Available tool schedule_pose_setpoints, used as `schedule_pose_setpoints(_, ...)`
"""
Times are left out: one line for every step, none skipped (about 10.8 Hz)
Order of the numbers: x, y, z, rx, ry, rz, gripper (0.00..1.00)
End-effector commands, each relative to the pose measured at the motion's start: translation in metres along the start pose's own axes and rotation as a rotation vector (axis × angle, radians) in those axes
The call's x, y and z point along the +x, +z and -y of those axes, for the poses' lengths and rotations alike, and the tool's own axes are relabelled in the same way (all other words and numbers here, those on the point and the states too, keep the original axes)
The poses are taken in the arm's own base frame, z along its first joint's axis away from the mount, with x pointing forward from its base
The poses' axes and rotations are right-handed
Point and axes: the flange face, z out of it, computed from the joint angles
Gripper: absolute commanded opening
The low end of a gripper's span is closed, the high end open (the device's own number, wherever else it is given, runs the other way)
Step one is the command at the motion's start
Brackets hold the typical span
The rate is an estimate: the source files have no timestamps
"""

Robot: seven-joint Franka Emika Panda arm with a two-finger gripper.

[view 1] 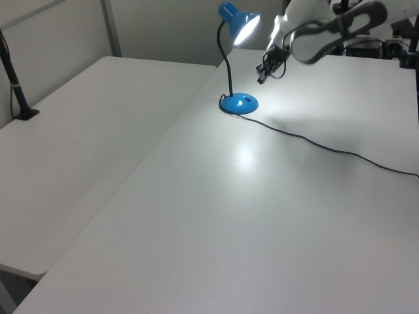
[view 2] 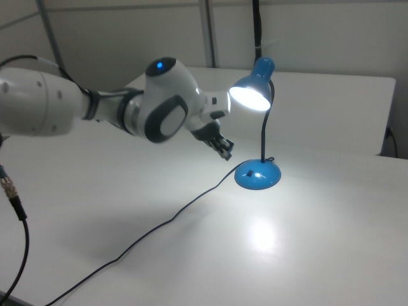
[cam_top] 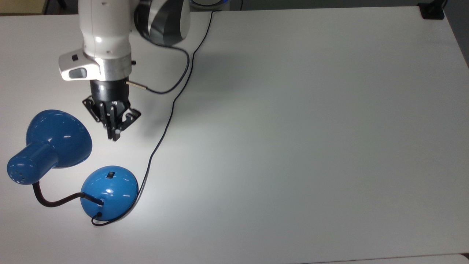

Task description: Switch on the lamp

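The lamp is a glossy blue desk lamp, and it is lit. Its bell-shaped shade (cam_top: 55,141) hangs at the top view's left, joined by a black bendy neck (cam_top: 55,201) to the round domed base (cam_top: 109,194). A small black switch (cam_top: 109,176) sits on top of the base. The shade glows white in the left view (view 1: 245,27) and the right view (view 2: 250,95) and throws a bright patch on the table. My gripper (cam_top: 114,137) is shut with nothing in it. It hangs in the air apart from the base, toward the top view's top, beside the shade.
The lamp's thin black cord (cam_top: 161,135) runs from the base across the white table (cam_top: 311,128) toward the top view's top edge. A black clamp (cam_top: 432,13) sits at the table's top right corner. In the left view a second table (view 1: 85,131) carries a black post (view 1: 16,91).
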Motion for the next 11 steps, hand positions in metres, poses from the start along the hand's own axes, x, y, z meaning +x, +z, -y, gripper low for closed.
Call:
schedule_pose_setpoints(-0.021, -0.091, 0.010, 0.046, -0.005, 0.214, 0.54)
schedule_pose_setpoints(-0.024, -0.117, 0.008, 0.040, -0.015, 0.292, 0.78)
schedule_pose_setpoints(-0.025, -0.142, 0.005, 0.029, -0.036, 0.355, 1.00)
schedule_pose_setpoints(-0.025, -0.162, 0.004, 0.027, -0.048, 0.403, 1.00)
schedule_pose_setpoints(-0.024, -0.173, 0.003, 0.026, -0.064, 0.438, 1.00)
schedule_pose_setpoints(-0.026, -0.176, 0.001, 0.015, -0.087, 0.461, 1.00)
schedule_pose_setpoints(-0.025, -0.178, -0.001, -0.001, -0.116, 0.461, 1.00)
schedule_pose_setpoints(-0.019, -0.187, -0.003, 0.001, -0.111, 0.446, 1.00)
schedule_pose_setpoints(-0.021, -0.187, -0.004, -0.006, -0.114, 0.463, 1.00)
schedule_pose_setpoints(-0.020, -0.187, -0.003, -0.005, -0.114, 0.460, 1.00)
schedule_pose_setpoints(-0.020, -0.187, -0.004, -0.004, -0.112, 0.457, 1.00)
